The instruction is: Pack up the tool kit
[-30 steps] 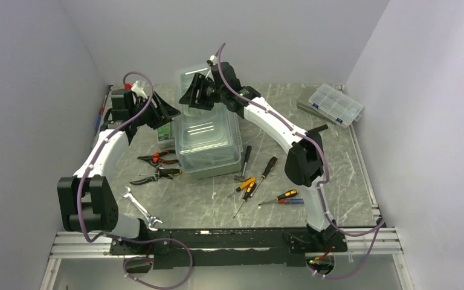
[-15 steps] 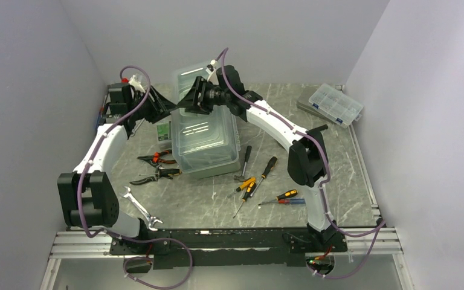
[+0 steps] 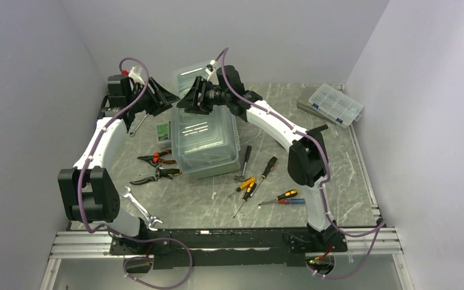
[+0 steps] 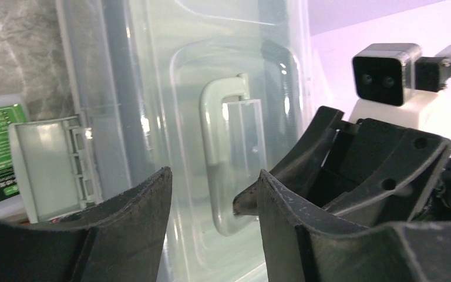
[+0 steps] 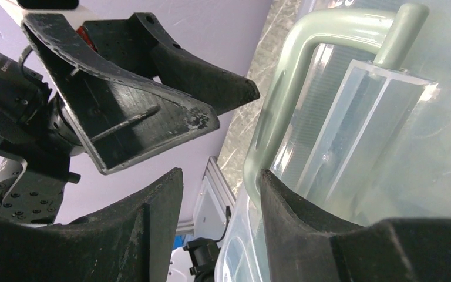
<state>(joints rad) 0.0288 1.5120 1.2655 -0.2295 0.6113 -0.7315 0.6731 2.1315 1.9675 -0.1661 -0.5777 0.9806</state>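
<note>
Pale lilac walls are seen around a grey marbled table [image 3: 338, 175]. At the middle of the table, toward the back, the sage-green toolbox [image 3: 214, 168] is set lengthwise and is covered by its translucent lid [image 3: 208, 136]. The lid's green handle [image 4: 211, 117] is shown close up in both wrist views. The two arms are reached over the far end of the toolbox from either side. The left gripper [image 3: 164, 98] and the right gripper [image 3: 188, 99] are thus set face to face, near each other but apart. The jaws of the left gripper are spread, and only the lid and handle beyond are seen in the gap; nothing is grasped. The jaws of the right gripper are likewise parted and empty, with the handle just beside one finger. A clear compartment organizer [image 3: 333, 104] is placed at the far right corner. Two pliers [image 3: 157, 159] are laid left of the toolbox. A wrench [image 3: 140, 208] is laid near the left arm's base. Several screwdrivers [image 3: 251, 184] are scattered at the right front. A small green-labelled pack [image 3: 164, 131] is laid just beside the toolbox's left side.
</note>
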